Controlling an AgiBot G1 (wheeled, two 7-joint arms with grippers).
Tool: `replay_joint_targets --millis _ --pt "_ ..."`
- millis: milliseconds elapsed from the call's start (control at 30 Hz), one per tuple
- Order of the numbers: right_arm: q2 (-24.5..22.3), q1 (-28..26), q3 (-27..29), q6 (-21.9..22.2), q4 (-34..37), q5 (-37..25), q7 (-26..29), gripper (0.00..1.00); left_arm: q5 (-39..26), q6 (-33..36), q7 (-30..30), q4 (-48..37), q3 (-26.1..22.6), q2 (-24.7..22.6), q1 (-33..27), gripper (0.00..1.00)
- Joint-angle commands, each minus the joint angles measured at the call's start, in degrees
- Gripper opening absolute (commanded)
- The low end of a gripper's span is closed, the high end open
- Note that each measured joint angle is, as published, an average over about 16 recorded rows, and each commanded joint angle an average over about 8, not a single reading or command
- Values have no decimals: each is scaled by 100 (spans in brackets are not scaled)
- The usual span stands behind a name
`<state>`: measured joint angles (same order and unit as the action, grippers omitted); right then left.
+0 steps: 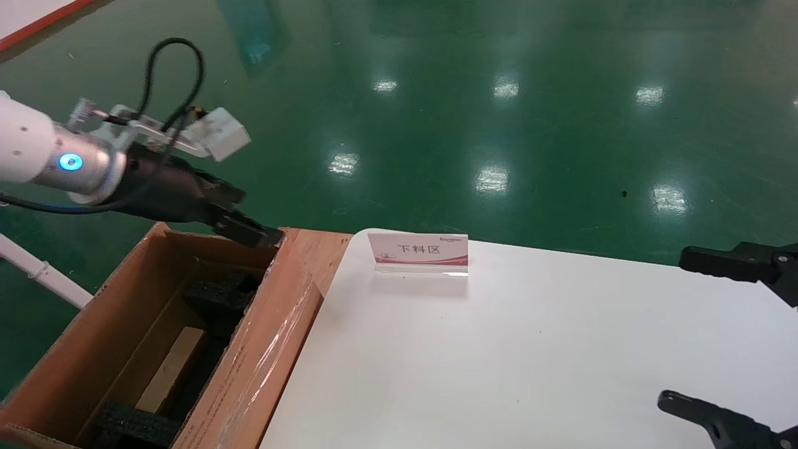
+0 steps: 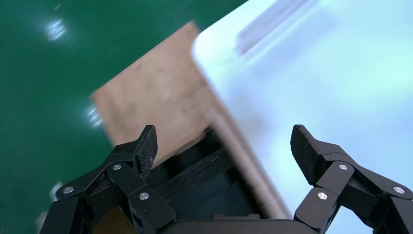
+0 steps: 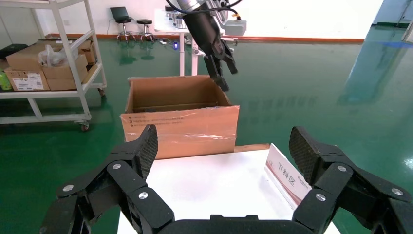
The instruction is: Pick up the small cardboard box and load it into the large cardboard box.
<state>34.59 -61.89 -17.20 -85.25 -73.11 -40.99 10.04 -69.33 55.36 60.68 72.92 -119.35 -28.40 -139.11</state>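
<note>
At the far left, the large cardboard box (image 1: 93, 324) stands on a wooden stand against the left edge of the white table (image 1: 530, 362), its taped flap (image 1: 274, 355) leaning along that edge. Deep inside, between black foam blocks (image 1: 218, 293), lies a pale tan slab (image 1: 171, 368) that is most likely the small cardboard box, already loaded; only a strip of it shows, so its recycling mark cannot be checked.

The left gripper (image 1: 249, 232) hangs over the carton's far right corner with its claw spread wide and nothing between the fingers, which the left wrist view confirms (image 2: 224, 151). Judging from this, the step in hand is clearing the carton after the drop. To do it well, the arm should rise straight up before swinging sideways, so the fingers do not catch the far wall or the taped flap and drag the carton.

Further right, a small acrylic sign (image 1: 419, 251) stands on the far part of the table. At the right edge the right gripper (image 1: 735, 337) is parked above the table, claw wide and empty.

The carton's near end is cut off by the picture, and the foam hides most of its floor. The left wrist view is smeared, so the carton's edges there are hard to read.
</note>
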Motion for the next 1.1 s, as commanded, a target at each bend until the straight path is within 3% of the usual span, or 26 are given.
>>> replay_joint_targets --millis 33,1100 --pt "0 0 -1 0 1 0 0 100 81 83 -143 13 299 -17 215 100" --pt "16 14 47 -17 -18 -34 28 100 1682 1854 -3055 45 6324 -404 4742 100"
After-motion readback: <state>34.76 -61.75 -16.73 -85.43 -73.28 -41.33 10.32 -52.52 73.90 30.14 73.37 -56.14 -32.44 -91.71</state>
